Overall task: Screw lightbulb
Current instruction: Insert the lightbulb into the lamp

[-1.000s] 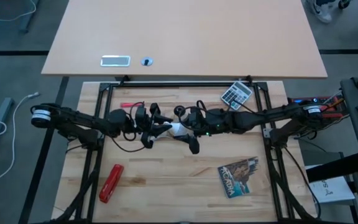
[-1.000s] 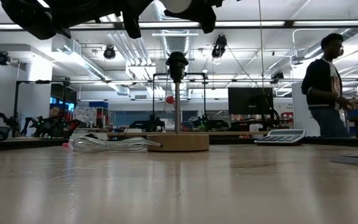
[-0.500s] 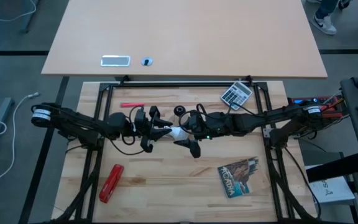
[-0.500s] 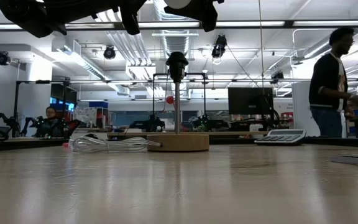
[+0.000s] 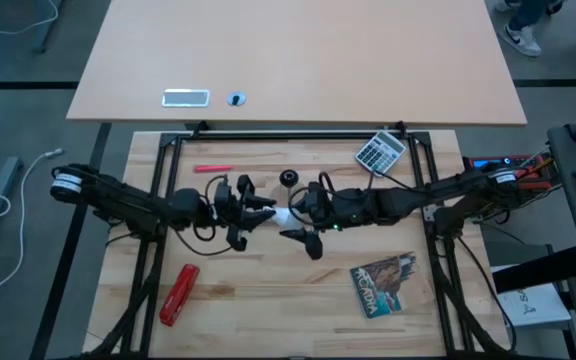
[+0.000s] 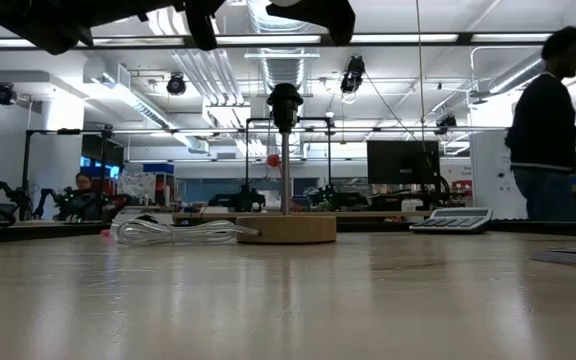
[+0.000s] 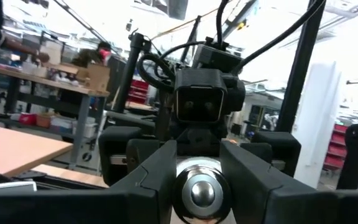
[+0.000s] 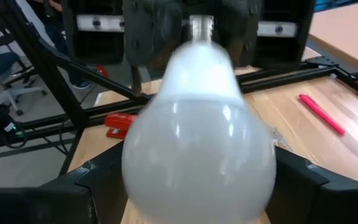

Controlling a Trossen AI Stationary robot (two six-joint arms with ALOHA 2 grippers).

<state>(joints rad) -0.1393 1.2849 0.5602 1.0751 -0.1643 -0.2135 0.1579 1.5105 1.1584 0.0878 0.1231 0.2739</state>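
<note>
Left end effector (image 5: 259, 211) pinches the bulb (image 5: 280, 213) by its screw base mid-air, right end effector (image 5: 301, 213) spread wide around the head, likely releasing for a handover.

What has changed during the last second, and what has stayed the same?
The right gripper opened around the lightbulb's head. Both grippers, with the bulb between them, shifted slightly toward the table's front, away from the socket. The left gripper kept its hold on the screw base. The calculator stayed put.

The lightbulb (image 5: 282, 214) hangs between left pincer (image 5: 259, 212) and right pincer (image 5: 301, 219), seemingly midair.
</note>
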